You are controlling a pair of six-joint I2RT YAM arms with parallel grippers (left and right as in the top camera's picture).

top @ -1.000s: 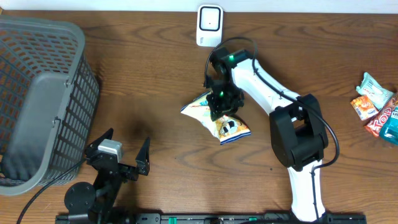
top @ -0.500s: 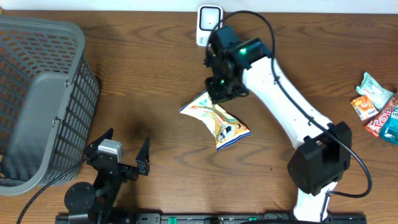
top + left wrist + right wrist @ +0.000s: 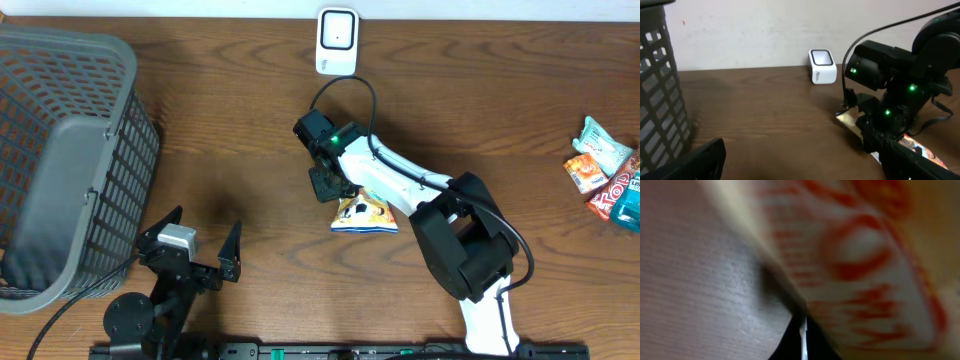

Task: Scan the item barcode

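Grasp seems made: right gripper [image 3: 331, 186] clenches the snack bag [image 3: 366, 213] (left gripper [image 3: 200, 233] idles, spread wide), well apart from the scanner [image 3: 337, 40], so scanning remains.

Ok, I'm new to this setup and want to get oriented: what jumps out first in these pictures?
The right gripper near the middle, shut on one end of a colourful snack bag. Beyond it a small white scanner stands at the far edge of the table, and a big grey basket fills the left side.
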